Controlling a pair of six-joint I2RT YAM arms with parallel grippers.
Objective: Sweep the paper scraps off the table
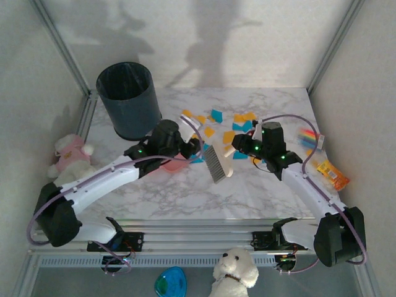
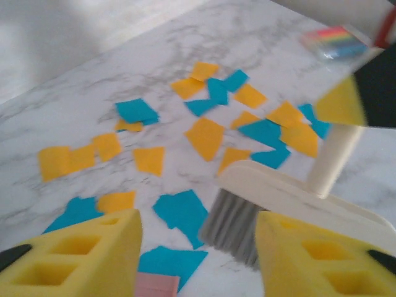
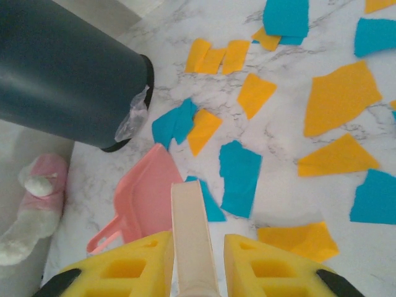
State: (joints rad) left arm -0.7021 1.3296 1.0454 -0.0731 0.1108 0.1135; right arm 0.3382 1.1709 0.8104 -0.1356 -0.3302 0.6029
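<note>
Judge task barely begun. Count approx twenty small flat orange-yellow and teal-blue paper scraps [image 2: 204,137] loose on the white, grey-veined marble tabletop [image 1: 185,198], spread mid-table btwn the two grippers and on toward the far edge. See none inside the pink plastic dustpan [image 3: 151,192], as far as visible. Find dustpan lying flat on tabletop just beside the dark round bin [image 1: 127,108], open end toward the scraps, w/ one teal piece right at its edge.

Note right gripper [image 3: 197,247] clamped on the cream handle of the grey-bristled hand brush [image 1: 216,162], held up above the tabletop, bristles sideways; not touching the scraps. Note left gripper [image 2: 198,247] w/ yellow foam fingers [image 2: 93,253] apart, gripping nothing, w/ a pink corner of dustpan low btwn them.

Reckon nearly everything left to do: get hold of dustpan, brush scraps into it, tip load into bin, prob repeat for the far pieces. Expect no need to touch the multicoloured striped packets [image 1: 309,135] or the orange packet [image 1: 333,174] at tabletop's right edge, well apart from most scraps.
</note>
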